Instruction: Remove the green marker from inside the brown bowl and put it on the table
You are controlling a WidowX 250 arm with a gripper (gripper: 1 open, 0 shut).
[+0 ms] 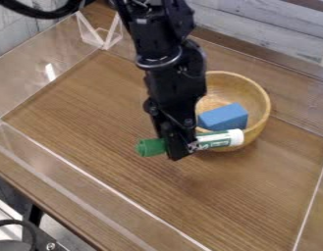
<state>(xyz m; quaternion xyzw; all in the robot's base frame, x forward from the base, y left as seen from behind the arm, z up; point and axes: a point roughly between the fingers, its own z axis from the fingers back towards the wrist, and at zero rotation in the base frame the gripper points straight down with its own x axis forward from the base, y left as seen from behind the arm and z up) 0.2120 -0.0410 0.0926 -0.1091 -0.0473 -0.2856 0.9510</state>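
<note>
The green marker (214, 142) has a white barrel and a green cap (152, 148). It lies level, its right end over the front rim of the brown bowl (255, 98), its capped end out over the table (85, 108). My black gripper (175, 144) points down and is shut on the marker near its capped half. Whether the marker still touches the bowl rim I cannot tell.
A blue block (222, 116) lies inside the bowl, behind the marker. Clear acrylic walls (72, 39) ring the tabletop. Bare wood lies to the left and in front of the bowl.
</note>
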